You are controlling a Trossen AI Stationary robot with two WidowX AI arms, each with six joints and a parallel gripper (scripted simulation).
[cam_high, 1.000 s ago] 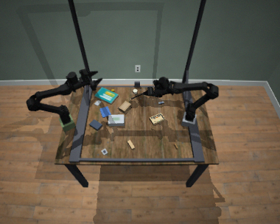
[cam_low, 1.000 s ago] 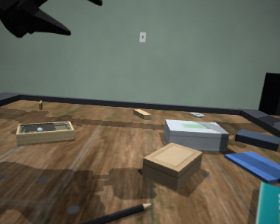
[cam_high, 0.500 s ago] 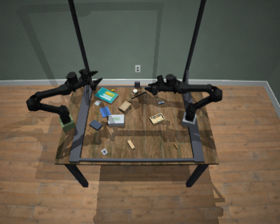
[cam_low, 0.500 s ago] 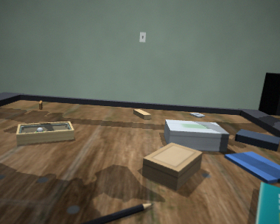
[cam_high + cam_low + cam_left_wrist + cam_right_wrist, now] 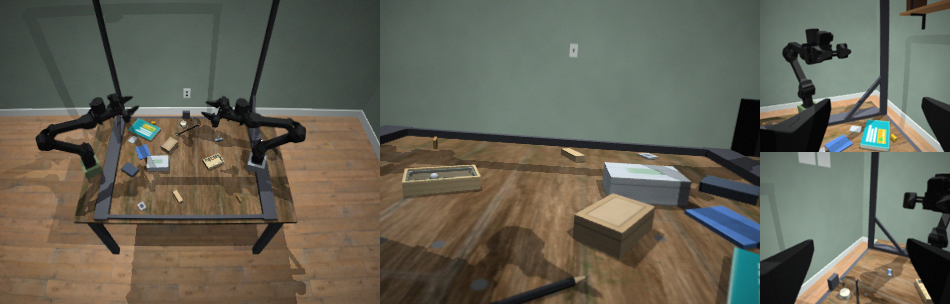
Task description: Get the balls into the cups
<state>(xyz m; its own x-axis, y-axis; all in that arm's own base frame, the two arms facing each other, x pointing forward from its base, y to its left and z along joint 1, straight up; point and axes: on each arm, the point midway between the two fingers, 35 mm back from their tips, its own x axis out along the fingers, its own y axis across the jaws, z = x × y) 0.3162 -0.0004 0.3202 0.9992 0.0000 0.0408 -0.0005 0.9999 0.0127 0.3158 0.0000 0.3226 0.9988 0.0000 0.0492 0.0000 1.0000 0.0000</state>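
Note:
The covered wooden puzzle [image 5: 214,165] [image 5: 442,188] lies flat on the table; its edge also shows in the right wrist view [image 5: 920,288]. A pale ball [image 5: 434,176] shows inside it in the exterior view. The small ball cannot be made out, and the cups cannot be told apart. My left gripper [image 5: 204,108] [image 5: 876,102] is open and empty, raised above the table's back, behind the puzzle, in the top view. My right gripper [image 5: 135,102] [image 5: 860,243] is open and empty, raised at the back left of that view, far from the puzzle.
A tan box [image 5: 169,145] [image 5: 613,215], a grey-white box [image 5: 158,163] [image 5: 645,185] and a blue item [image 5: 142,152] [image 5: 725,225] lie beyond the puzzle's side. A black pencil [image 5: 187,130] [image 5: 540,291] and a teal book [image 5: 145,129] [image 5: 875,135] lie toward the back.

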